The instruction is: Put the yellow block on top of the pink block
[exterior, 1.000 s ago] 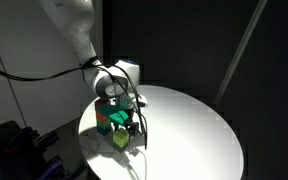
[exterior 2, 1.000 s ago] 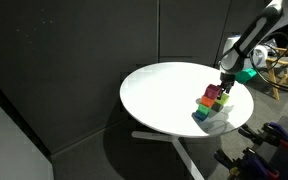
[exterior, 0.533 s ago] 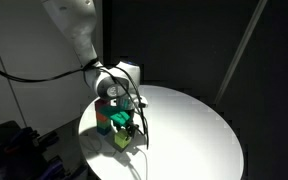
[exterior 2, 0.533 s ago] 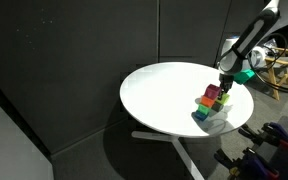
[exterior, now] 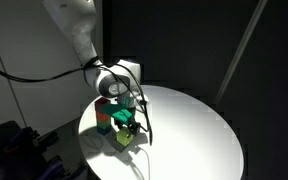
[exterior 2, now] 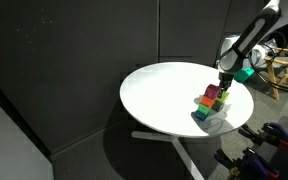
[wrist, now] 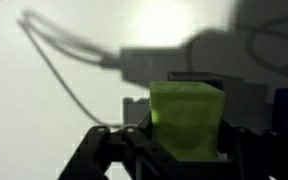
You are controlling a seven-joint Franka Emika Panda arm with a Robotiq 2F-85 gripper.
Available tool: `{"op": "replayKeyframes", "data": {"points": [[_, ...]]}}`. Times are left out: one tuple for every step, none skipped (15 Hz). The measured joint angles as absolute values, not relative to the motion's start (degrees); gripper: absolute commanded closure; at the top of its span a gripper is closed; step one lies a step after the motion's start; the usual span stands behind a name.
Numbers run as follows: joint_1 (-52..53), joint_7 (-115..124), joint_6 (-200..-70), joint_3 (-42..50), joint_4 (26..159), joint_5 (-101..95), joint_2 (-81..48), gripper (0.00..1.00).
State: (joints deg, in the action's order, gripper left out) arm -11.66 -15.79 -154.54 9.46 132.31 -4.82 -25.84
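In the wrist view the yellow block, a pale yellow-green cube, fills the gap between my gripper's two dark fingers, which press its left and right sides. In an exterior view the same yellow block rests on another cube at the near side of the cube cluster, with the gripper lowered straight onto it. The pink block sits high in the cluster, just beside the gripper.
A green cube and a teal cube are stacked beside the yellow one. The cluster lies close to the rim of the round white table. Black cables hang from the wrist over the cubes.
The jaws have shut from wide open onto the yellow block. The arm and the cubes have hardly shifted.
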Motion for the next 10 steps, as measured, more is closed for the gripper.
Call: {"op": "replayKeyframes", "data": {"points": [[-11.66, -15.79, -154.34, 9.50, 132.25, -4.88, -25.39, 0.75], [-11.68, -15.79, -154.15, 9.53, 132.24, -4.89, -24.87, 0.75], [-11.70, -15.79, -153.90, 9.54, 132.24, -4.89, -24.26, 0.75], [-11.72, -15.79, -153.57, 9.54, 132.24, -4.89, -23.60, 0.75], [-11.75, -15.79, -153.21, 9.55, 132.24, -4.89, -22.96, 0.75], [-11.79, -15.79, -152.71, 9.56, 132.24, -4.89, -22.23, 0.75], [-11.80, -15.79, -152.24, 9.57, 132.24, -4.89, -21.53, 0.75], [-11.82, -15.80, -151.76, 9.59, 132.25, -4.89, -20.81, 0.75], [-11.83, -15.79, -151.15, 9.63, 132.25, -4.89, -20.06, 0.75], [-11.85, -15.80, -150.36, 9.66, 132.25, -4.89, -19.23, 0.75]]}}
